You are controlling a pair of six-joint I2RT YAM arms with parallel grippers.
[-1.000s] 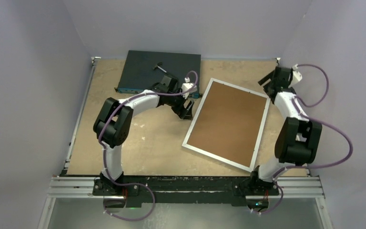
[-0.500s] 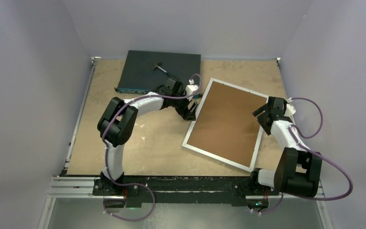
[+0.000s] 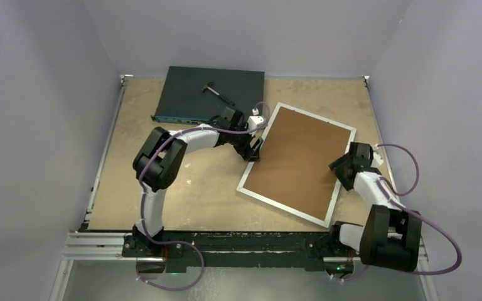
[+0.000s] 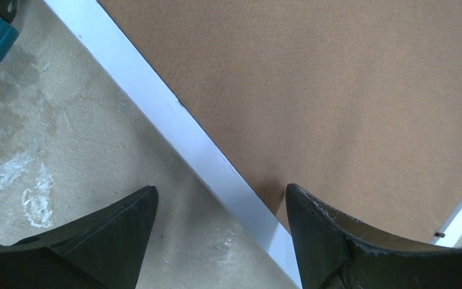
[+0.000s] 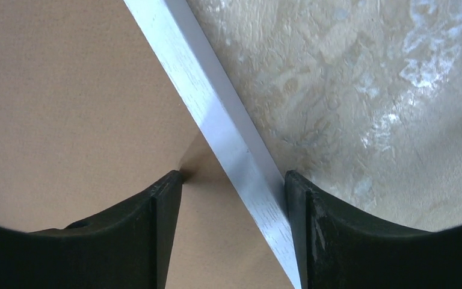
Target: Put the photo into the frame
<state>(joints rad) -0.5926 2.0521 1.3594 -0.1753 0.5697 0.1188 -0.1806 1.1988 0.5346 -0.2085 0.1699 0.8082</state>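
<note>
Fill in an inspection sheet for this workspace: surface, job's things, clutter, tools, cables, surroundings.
Surface: worn beige table, pale scuffs.
Job's things: frame lying flat, askew, brown backing board facing up; photo not seen.
Clutter: dark switch box at far left, small T-shaped metal item on top.
Tools: left tool open, straddling the frame's left border; right tool open, straddling its right border.
Cables: purple cables loop along both arms.
Surroundings: plain walls on three sides; metal rail at near edge.
</note>
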